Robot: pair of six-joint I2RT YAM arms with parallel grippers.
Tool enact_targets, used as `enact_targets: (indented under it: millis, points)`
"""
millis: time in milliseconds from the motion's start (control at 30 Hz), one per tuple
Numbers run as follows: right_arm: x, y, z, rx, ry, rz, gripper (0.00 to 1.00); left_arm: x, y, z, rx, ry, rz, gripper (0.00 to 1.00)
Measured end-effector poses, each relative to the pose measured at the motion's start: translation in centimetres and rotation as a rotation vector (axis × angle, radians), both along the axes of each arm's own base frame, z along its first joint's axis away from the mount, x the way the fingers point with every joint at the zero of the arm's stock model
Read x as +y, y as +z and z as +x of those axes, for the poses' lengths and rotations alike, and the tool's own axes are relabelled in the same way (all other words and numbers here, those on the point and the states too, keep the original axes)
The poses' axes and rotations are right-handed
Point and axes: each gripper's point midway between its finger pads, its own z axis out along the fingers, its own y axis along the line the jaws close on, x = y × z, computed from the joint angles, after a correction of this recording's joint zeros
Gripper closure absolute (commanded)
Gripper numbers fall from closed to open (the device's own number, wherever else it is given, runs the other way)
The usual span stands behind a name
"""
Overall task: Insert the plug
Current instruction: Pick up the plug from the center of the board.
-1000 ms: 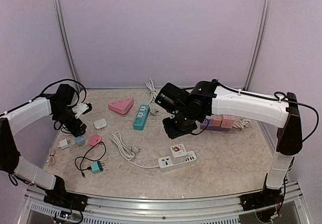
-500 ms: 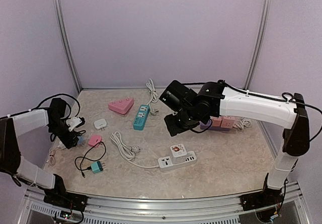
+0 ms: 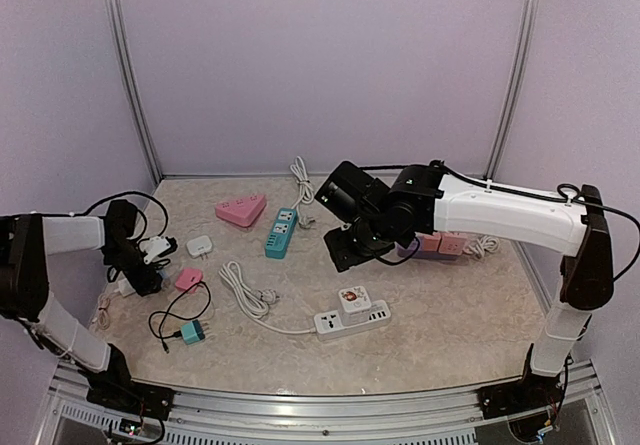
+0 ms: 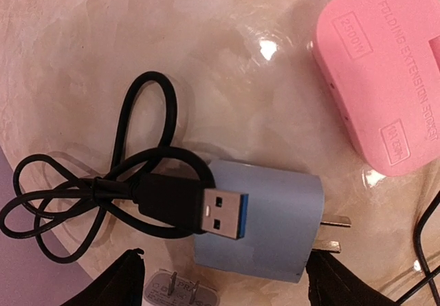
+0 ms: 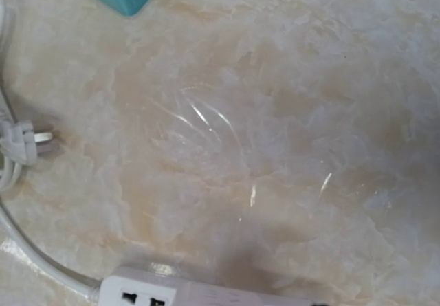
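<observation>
A light-blue wall adapter (image 4: pixel 265 220) lies flat on the table, its two prongs pointing right. A black USB plug (image 4: pixel 206 210) with a blue tongue dangles from my left arm in front of it, and its black cable (image 4: pixel 82 196) is looped to the left. My left gripper (image 4: pixel 223 289) is open just above the adapter, with one fingertip on each side of it. In the top view my left gripper (image 3: pixel 143 273) is low at the table's left edge and hides the adapter. My right gripper (image 3: pixel 345 250) hovers over mid-table, empty. Its fingers do not show in its wrist view.
A pink adapter (image 3: pixel 188 279) and a white adapter (image 3: pixel 127 287) lie beside my left gripper. Also on the table are a teal adapter (image 3: pixel 192 332), a white power strip (image 3: pixel 352 318), a teal strip (image 3: pixel 281 232), a pink triangular strip (image 3: pixel 240 210), a purple-pink strip (image 3: pixel 437 243) and a white cord (image 3: pixel 245 290).
My left gripper moved forward and left and came down over the blue adapter. My right arm lifted slightly and moved back a little, then held still.
</observation>
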Motion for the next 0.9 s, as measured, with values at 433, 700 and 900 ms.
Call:
enact_targets:
  millis: [433,700,900]
  points:
    - [0.1,-0.1,0.0,0.003,0.009,-0.005,0.45,-1.4,-1.2,0.2,0.058,-0.040,-0.079,0.65]
    - [0.3,-1.0,-0.1,0.016,0.017,-0.022,0.45,-2.0,-1.0,0.2,0.062,-0.051,-0.113,1.00]
    - [0.4,-1.0,-0.1,0.019,0.020,-0.019,0.45,-2.3,0.0,-0.2,0.054,-0.054,-0.133,1.00]
